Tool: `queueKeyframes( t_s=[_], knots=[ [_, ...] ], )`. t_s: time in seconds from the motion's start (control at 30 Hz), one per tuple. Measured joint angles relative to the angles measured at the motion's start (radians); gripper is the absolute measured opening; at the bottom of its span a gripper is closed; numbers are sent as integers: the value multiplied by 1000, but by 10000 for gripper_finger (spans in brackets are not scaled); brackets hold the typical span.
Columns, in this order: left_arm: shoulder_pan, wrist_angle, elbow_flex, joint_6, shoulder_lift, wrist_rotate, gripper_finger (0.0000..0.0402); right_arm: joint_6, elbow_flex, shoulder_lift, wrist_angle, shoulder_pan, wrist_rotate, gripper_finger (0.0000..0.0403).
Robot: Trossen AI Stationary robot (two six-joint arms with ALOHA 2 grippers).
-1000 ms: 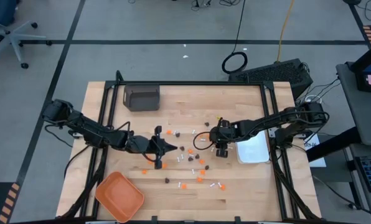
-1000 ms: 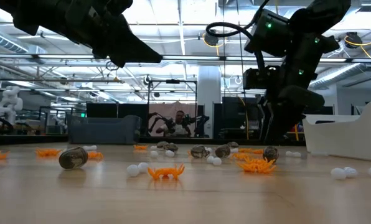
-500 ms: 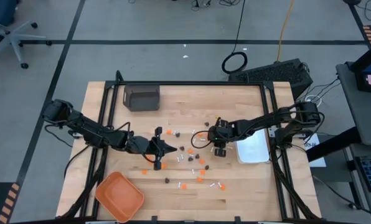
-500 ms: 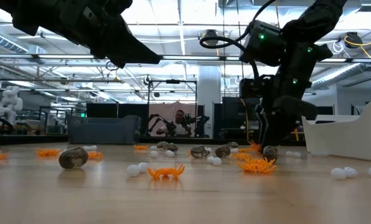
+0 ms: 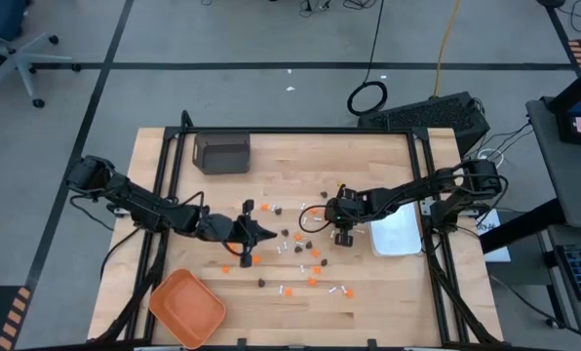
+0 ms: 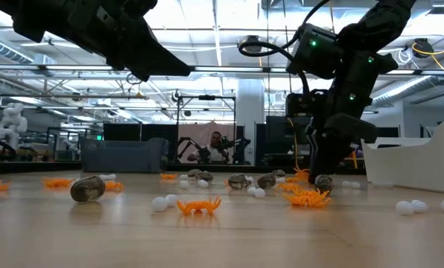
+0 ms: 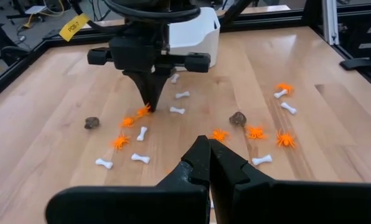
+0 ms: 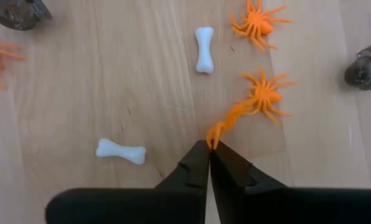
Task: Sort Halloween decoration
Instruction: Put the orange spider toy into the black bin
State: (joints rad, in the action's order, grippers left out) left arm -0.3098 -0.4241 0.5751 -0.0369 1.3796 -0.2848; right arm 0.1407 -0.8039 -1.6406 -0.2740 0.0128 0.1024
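1. Halloween decoration point(image 5: 300, 255): small loose pieces scattered over the middle of the wooden table point(image 5: 378, 302), spreading from centre toward the near edge. Three kinds: orange spiders point(image 8: 264, 94), white bones point(image 8: 203, 49), dark brown-black lumps point(image 8: 366, 65).
2. Appearance: the spiders are bright orange with thin splayed legs; the bones are short white sticks with knobbed ends; the dark lumps are rounded and mottled.
3. Right gripper point(image 8: 210, 147): lowered to the table right of centre, tips pressed together on an orange spider that reaches to another orange spider lying just beyond the tips.
4. Left gripper point(image 7: 208, 146): left of centre, raised above the table, fingers fully together and empty.
5. Surroundings of the right gripper: a bone, a third spider and a dark lump lie near it, all apart from the tips.
6. White rectangular dish point(image 5: 398, 234): at the right edge, just beside the right arm.
7. Orange tray point(image 5: 185, 305): at the near-left corner.
8. Dark bin point(image 5: 221, 153): near the far-left corner.
9. Room beyond: a person shows in the low view, far behind the table.
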Motion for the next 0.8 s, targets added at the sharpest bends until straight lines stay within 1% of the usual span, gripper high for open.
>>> queueKeyframes(
  t_s=[0.17, 0.37, 0.63, 0.8],
  knots=[
    [-1, -2, 0, 0, 0, 0, 0, 55, 3, 38, 21, 18, 1, 0],
    [-1, -2, 0, 0, 0, 0, 0, 89, 3, 73, 81, 88, 26, 0],
    [-1, 0, 0, -4, 12, -6, 0, 100, 2, 75, 238, 168, 34, 0],
    [-1, 4, 0, -10, 46, -8, 0, 71, 2, 73, 392, 231, 107, 0]
  ],
)
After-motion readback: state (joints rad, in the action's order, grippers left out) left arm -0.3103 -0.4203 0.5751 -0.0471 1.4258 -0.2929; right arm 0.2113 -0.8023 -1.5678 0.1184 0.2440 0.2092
